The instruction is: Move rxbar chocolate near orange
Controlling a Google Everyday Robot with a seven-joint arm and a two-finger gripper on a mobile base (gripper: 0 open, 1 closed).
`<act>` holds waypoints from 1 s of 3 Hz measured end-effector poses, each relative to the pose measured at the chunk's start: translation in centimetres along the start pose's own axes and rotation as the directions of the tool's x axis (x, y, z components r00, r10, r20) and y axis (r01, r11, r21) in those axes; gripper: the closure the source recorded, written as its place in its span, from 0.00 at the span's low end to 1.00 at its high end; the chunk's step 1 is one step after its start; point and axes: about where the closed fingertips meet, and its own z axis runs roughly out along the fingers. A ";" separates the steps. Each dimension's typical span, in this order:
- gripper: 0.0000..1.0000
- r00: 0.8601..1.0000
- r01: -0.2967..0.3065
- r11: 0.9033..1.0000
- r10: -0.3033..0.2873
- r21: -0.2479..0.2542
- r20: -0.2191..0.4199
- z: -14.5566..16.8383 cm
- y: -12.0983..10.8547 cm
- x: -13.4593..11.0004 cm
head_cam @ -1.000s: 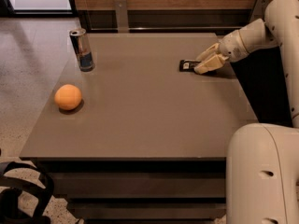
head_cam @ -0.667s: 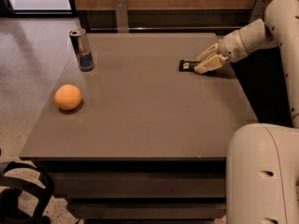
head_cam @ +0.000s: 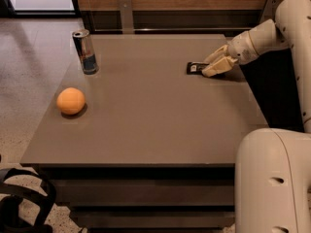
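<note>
Shows the hand (head_cam: pixel 212 64) low at the far right of the counter (head_cam: pixel 146 125), over the right end of the flat black rxbar chocolate (head_cam: pixel 196 68). Finds the orange (head_cam: pixel 71 100) near the left edge, well apart from it. Places the can (head_cam: pixel 85 51) upright beyond the orange.

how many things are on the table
3. A can stands at the table's far left corner, an orange sits by the left edge nearer the camera, and a bar lies far right, with the gripper at it, possibly hiding something small.
</note>
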 end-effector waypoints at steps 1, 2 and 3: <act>1.00 1.000 0.003 1.000 -0.003 0.002 -0.004 -0.1 0.0 -0.2; 1.00 1.000 0.003 1.000 -0.003 0.002 -0.004 -0.1 0.0 -0.2; 1.00 0.998 0.039 0.999 -0.038 0.035 -0.048 -1.5 0.5 -3.5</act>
